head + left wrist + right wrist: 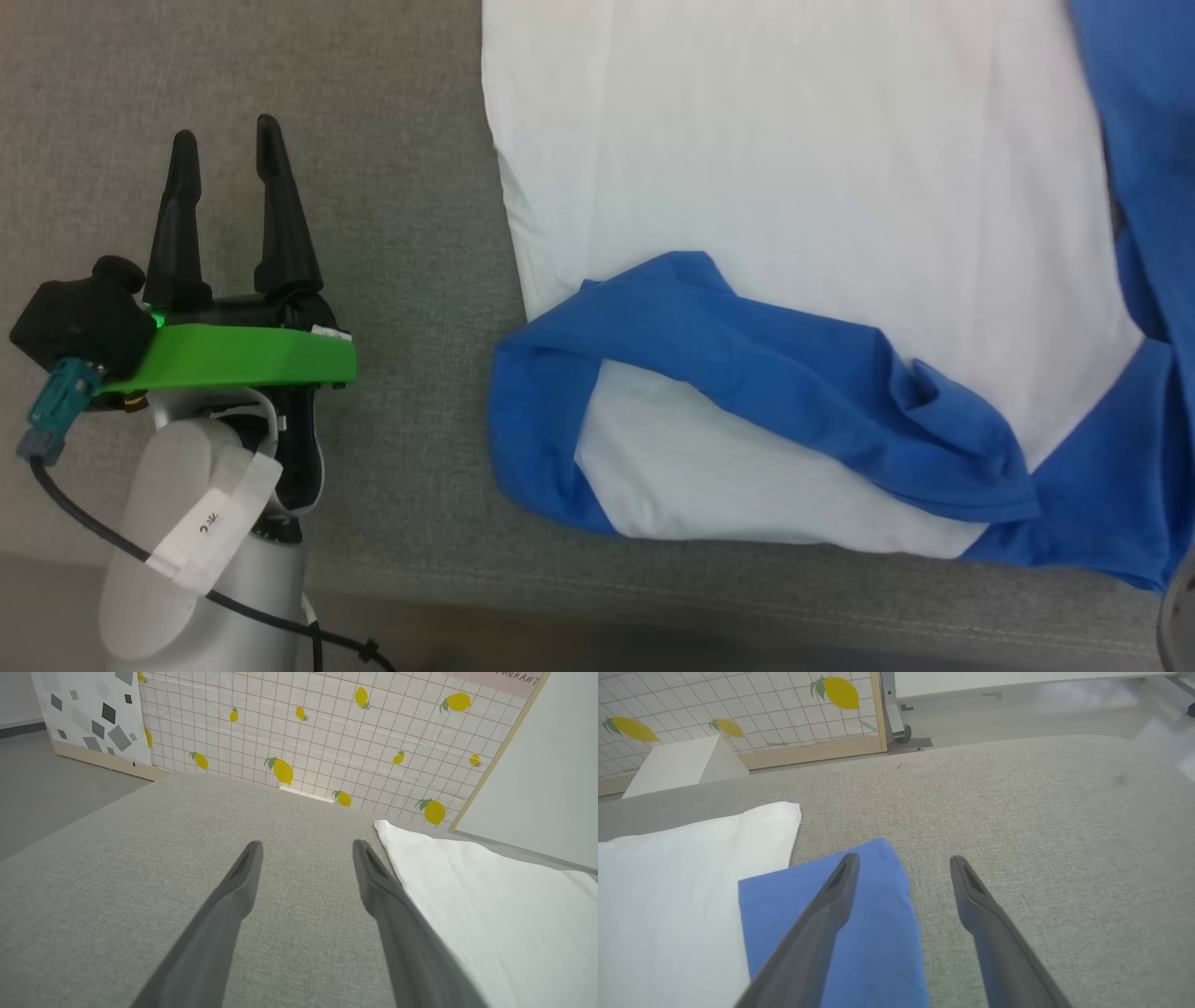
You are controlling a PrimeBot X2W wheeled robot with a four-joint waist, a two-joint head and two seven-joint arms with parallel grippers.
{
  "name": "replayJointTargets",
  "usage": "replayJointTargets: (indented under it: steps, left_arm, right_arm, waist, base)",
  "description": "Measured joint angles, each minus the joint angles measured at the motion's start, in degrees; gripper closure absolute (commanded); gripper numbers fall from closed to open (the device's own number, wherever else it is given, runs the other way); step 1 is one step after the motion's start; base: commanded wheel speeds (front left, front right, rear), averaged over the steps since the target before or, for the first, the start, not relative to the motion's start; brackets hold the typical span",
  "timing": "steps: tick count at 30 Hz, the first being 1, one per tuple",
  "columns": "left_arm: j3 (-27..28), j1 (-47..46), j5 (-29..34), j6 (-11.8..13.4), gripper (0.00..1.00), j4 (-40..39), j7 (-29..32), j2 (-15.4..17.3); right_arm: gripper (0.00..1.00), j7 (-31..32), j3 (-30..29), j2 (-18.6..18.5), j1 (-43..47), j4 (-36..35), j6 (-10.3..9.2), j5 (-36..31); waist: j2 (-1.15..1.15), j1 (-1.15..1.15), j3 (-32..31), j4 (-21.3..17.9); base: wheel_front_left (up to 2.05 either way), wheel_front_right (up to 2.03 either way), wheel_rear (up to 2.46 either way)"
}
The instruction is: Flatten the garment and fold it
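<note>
Dark left gripper [227, 128] spread beside garment [794, 168]

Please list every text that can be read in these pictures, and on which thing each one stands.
"AURANT", cut off, on the pink strip above the lemon-print panel.
White tag on the forearm: marks too blurred to read.
Garment: no print seen.

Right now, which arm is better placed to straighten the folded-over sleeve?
Probably left: the left gripper is open beside the garment, by its folded sleeve; the right gripper is over the other, flat sleeve.
</note>
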Motion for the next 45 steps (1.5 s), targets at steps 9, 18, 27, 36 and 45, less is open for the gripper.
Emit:
replayJointTargets:
  steps: [9,18,27,36,45]
  left_arm:
    - [6.2,1.2,3.5,-4.5,0.00,-0.4,0.0,-4.1]
    - [10.4,2.8,6.4,-7.0,0.00,2.0,0.0,-6.1]
    - [12.0,7.8,8.3,-7.7,0.00,5.9,0.0,-6.2]
    - [12.7,12.2,9.5,-7.9,0.00,7.0,0.0,-6.2]
    - [12.2,13.4,9.6,-7.9,0.00,7.0,0.0,-6.3]
  right_arm:
    - [0.65,13.3,-2.4,-1.7,-5.3,2.5,-0.01,-4.6]
    - [1.00,11.3,1.3,-2.0,1.6,-3.6,0.00,-3.3]
    - [1.00,7.2,8.7,-0.4,13.4,-18.4,0.00,1.4]
    - [1.00,11.9,23.0,2.7,26.5,-41.4,0.00,5.6]
    - [1.00,13.7,38.0,4.4,34.1,-46.5,0.00,5.7]
  waist:
    - [0.00,0.00,5.2,3.2]
    - [0.00,0.00,3.1,3.5]
    - [0.00,-0.01,-4.5,1.2]
    - [0.00,-0.02,-12.8,-1.0]
    - [0.00,-0.01,-18.0,-1.2]
  base:
    - [0.00,0.00,0.00]
    - [0.00,0.00,0.00]
    - [0.00,0.00,0.00]
    - [0.00,0.00,0.00]
    - [0.00,0.00,0.00]
